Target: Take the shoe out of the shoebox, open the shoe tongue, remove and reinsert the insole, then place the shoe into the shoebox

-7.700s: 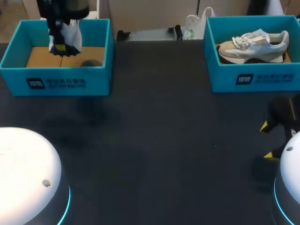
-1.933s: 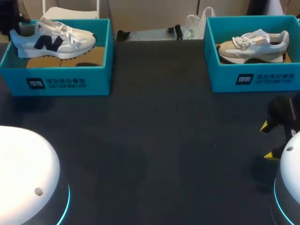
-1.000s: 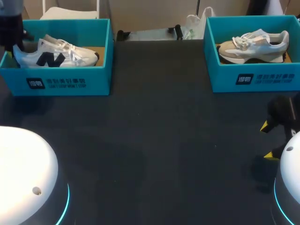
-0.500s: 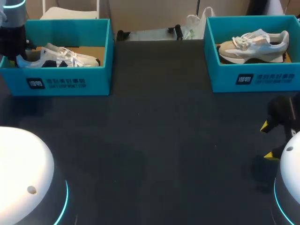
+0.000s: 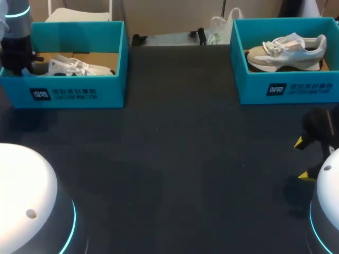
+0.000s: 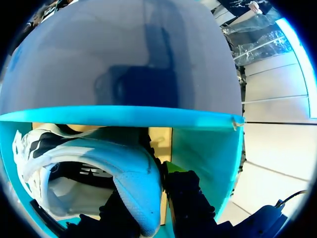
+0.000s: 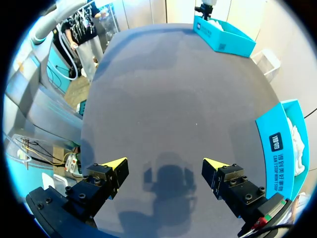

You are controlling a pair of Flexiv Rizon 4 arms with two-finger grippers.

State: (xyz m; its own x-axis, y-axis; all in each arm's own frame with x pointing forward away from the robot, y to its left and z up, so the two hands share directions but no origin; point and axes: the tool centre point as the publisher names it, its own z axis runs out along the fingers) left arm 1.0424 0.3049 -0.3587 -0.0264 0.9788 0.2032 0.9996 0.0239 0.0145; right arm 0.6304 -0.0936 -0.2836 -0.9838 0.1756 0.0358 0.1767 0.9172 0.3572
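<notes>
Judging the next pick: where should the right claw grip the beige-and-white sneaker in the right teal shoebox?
Likely the heel collar, from above: the beige-and-white sneaker sits sole down, heel toward the outer wall, so one finger fits inside, one behind the heel. The teal shoebox walls block sideways approaches.

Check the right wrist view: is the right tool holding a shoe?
No, the right tool is open above the table, holding nothing.

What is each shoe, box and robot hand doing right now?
left shoebox: open, no lid.
white shoe: inside the left shoebox, heel held.
left hand: shut on the white shoe's heel.
right shoebox: open, no lid.
beige shoe: lying inside the right shoebox.
right hand: open, holding nothing.
</notes>
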